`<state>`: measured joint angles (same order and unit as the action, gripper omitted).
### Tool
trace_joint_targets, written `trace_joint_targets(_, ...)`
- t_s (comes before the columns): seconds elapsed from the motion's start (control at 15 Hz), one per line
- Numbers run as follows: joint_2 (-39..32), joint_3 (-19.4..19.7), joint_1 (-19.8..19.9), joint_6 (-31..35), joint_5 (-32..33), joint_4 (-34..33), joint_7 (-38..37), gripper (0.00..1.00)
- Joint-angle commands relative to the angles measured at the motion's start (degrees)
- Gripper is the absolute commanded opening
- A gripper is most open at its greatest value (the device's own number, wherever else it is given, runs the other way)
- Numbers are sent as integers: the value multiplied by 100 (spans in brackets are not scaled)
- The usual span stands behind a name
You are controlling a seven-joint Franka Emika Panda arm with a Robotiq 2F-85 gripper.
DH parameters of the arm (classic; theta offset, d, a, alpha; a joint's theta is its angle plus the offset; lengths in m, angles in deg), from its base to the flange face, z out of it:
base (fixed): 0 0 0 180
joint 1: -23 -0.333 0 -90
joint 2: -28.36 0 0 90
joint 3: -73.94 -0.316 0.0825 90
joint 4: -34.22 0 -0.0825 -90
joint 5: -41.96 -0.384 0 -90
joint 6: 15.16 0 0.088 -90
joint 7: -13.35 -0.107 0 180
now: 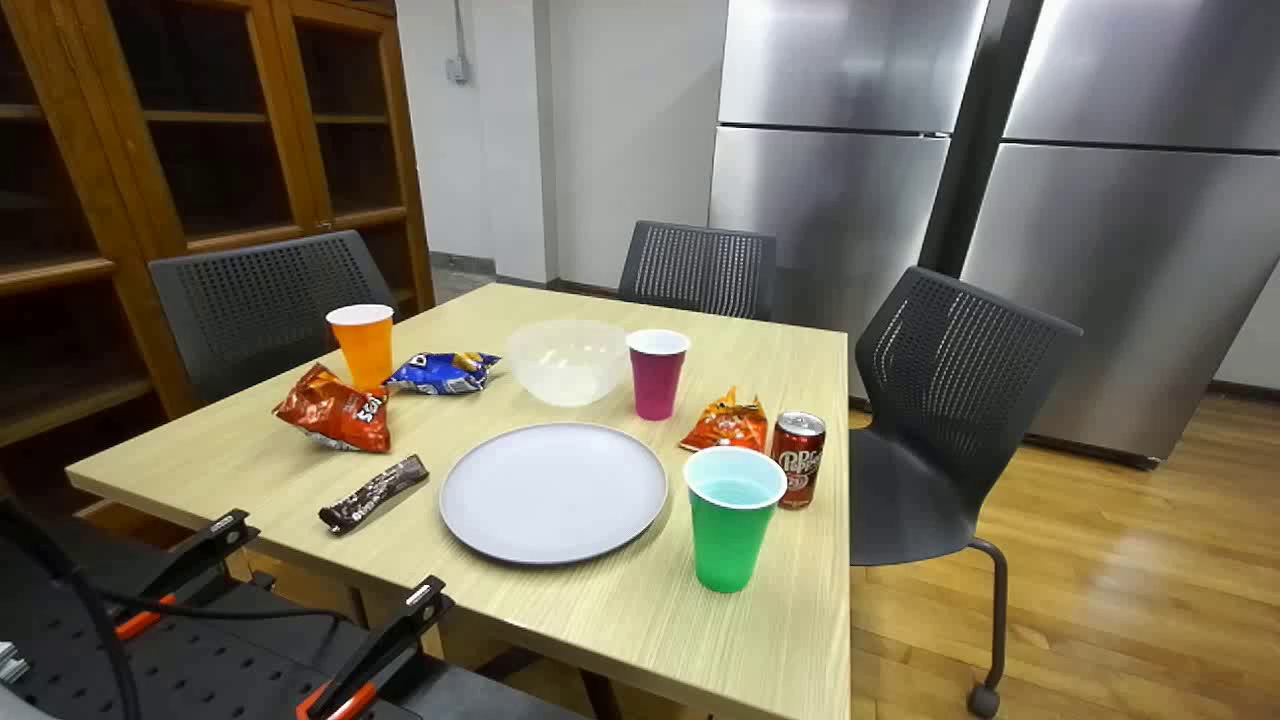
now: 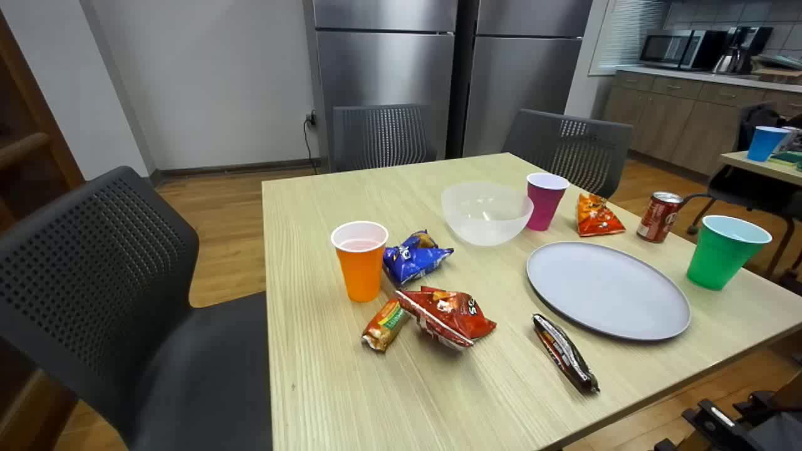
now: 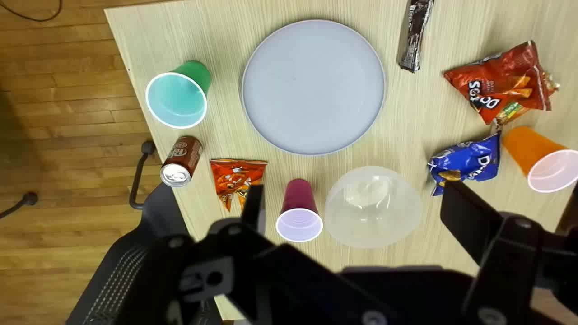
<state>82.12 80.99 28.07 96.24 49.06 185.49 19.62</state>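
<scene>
The gripper point(image 3: 353, 198), fingers apart and empty, frames the bowl point(image 3: 374, 207) and purple cup point(image 3: 299, 210) in the wrist view, both set in from the edges of the worktop point(image 3: 216, 36); this looks like the pre-grasp step, calling next for lining up, then lowering.

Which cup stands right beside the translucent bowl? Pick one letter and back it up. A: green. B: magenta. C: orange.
B: all three views show the magenta cup right next to the translucent bowl, while in the wrist view the blue chip bag lies between the bowl and the orange cup.
</scene>
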Motion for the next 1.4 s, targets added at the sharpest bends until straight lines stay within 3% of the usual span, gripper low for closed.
trace_joint_targets(0.0, -11, -6, 4, -18, -7, -17, 3, 100)
trace_joint_targets(0.53, -171, 7, 13, 132, 4, -54, -26, 100)
trace_joint_targets(1.33, -1985, 161, -1, 1032, -76, -723, 85, 100)
